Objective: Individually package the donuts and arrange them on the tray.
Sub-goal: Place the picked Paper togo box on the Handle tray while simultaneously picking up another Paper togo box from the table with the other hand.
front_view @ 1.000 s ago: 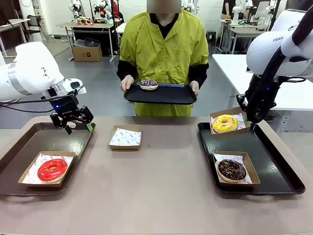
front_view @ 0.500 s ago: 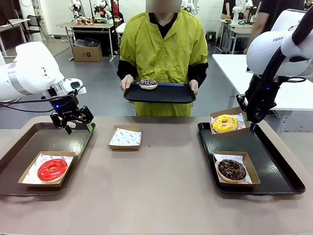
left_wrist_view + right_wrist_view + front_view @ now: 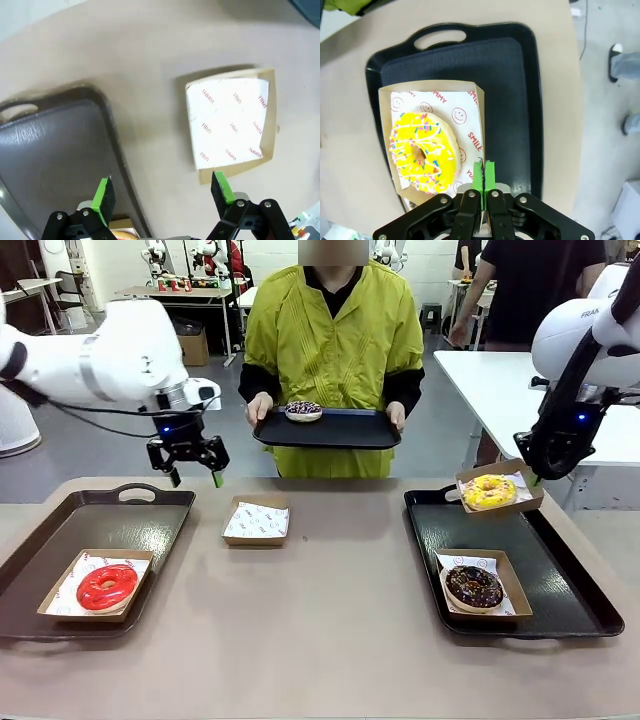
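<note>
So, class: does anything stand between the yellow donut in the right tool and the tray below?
Nothing visible. The right tool pinches the box holding the yellow donut over the tray, bare there; the chocolate donut sits at its near end.

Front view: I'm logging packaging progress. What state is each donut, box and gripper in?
Glossy red ring donut, boxed on left tray.
Yellow sprinkled donut, boxed.
Yellow donut's box, gripped by one wall.
Dark chocolate sprinkled donut, boxed on right tray.
Purple-iced donut, unboxed on person's black tray.
Paper-lined cardboard box, empty.
Left gripper, open.
Right gripper, shut on yellow donut's box.
</note>
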`<action>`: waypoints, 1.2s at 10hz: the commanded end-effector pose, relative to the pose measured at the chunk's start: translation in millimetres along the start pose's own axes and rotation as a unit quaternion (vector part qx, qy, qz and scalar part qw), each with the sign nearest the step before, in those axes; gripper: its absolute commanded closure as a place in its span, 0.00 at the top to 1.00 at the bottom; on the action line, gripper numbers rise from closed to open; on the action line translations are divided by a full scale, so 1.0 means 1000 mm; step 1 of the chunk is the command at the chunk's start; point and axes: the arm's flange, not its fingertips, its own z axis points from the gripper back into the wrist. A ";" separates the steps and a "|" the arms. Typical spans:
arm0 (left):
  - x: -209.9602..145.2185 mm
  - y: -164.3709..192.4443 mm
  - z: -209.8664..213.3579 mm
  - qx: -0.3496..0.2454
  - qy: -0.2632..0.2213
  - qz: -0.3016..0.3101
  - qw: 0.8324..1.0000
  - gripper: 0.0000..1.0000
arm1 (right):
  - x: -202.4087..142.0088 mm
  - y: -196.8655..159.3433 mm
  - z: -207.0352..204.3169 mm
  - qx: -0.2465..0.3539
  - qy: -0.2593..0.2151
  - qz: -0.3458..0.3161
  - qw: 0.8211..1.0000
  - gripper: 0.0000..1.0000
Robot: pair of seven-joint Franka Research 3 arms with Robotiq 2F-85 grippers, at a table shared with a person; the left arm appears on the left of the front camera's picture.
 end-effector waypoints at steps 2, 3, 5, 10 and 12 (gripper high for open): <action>0.037 -0.020 -0.015 0.029 0.020 0.007 0.999 1.00 | 0.024 -0.010 -0.023 0.003 0.011 0.048 0.999 0.01; 0.043 -0.022 -0.023 0.033 0.021 0.011 0.999 1.00 | 0.029 -0.009 -0.034 0.006 0.016 0.050 0.999 0.01; 0.048 -0.023 -0.035 0.036 0.008 0.014 0.999 1.00 | 0.038 -0.006 -0.051 0.014 0.019 0.037 0.999 0.01; 0.049 -0.019 -0.050 0.032 -0.006 0.015 0.999 1.00 | 0.047 0.000 -0.071 0.036 0.030 -0.002 0.999 0.01; 0.039 -0.024 -0.056 0.028 -0.005 0.023 0.999 1.00 | 0.049 -0.001 -0.073 0.052 0.027 -0.014 0.998 0.01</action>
